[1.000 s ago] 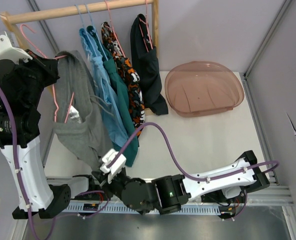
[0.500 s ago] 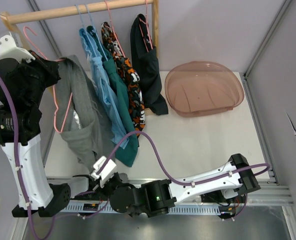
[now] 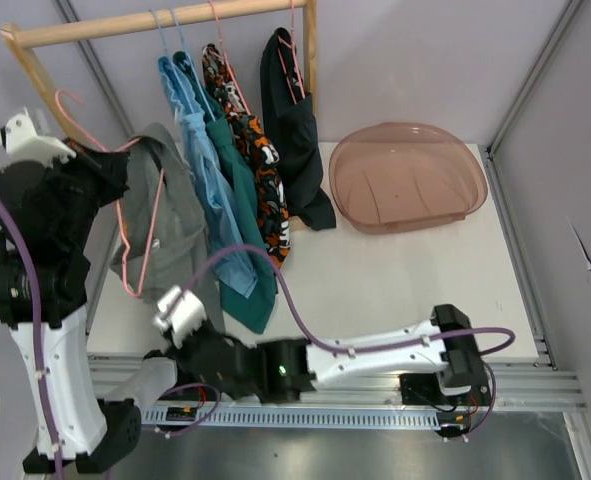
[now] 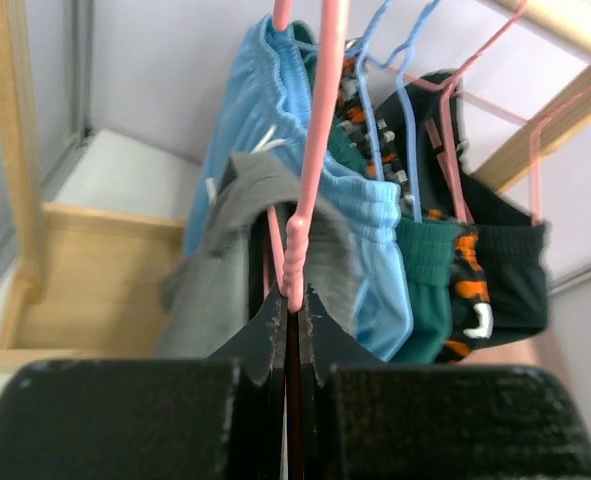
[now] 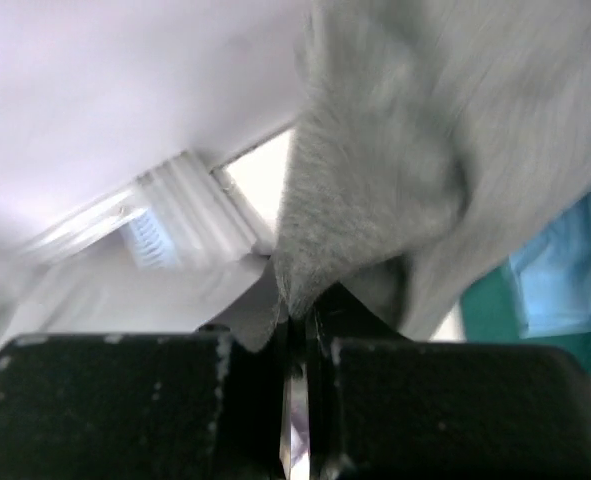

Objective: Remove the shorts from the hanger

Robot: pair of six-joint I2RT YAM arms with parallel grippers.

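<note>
- Left jaws: closed on the pink hanger [image 4: 317, 110], pinching the wire just below its neck. In the left wrist view the wire runs up toward 12 o'clock from between them.
- In the top view the hanger's hook sits apart from the wooden rod [image 3: 155, 22], at about 5 o'clock from the rod's left end.
- Grey shorts [image 3: 180, 225]: on that hanger, at 9 o'clock over the table [image 3: 405, 280]. The waistband is bunched around the wire right beside my left jaws. The rest hangs toward 6 o'clock.
- Right jaws: closed on the lower edge of the grey shorts. The right wrist view shows a fold of grey cloth pinched between them.
- My right arm lies along the near edge of the table and reaches across to about 7 o'clock, below the grey shorts.
- Four more pairs hang on the rod between 11 and 12 o'clock. From left to right:
  - light blue shorts [image 3: 205, 170]
  - dark teal shorts [image 3: 243, 205]
  - orange-black-white patterned shorts [image 3: 260, 160]
  - black shorts [image 3: 293, 120]
- The light blue pair hangs just beside the grey shorts. I can't tell whether they touch.
- A brown see-through tub [image 3: 407, 175] sits on the table at 2 o'clock, well apart from the grey shorts.
</note>
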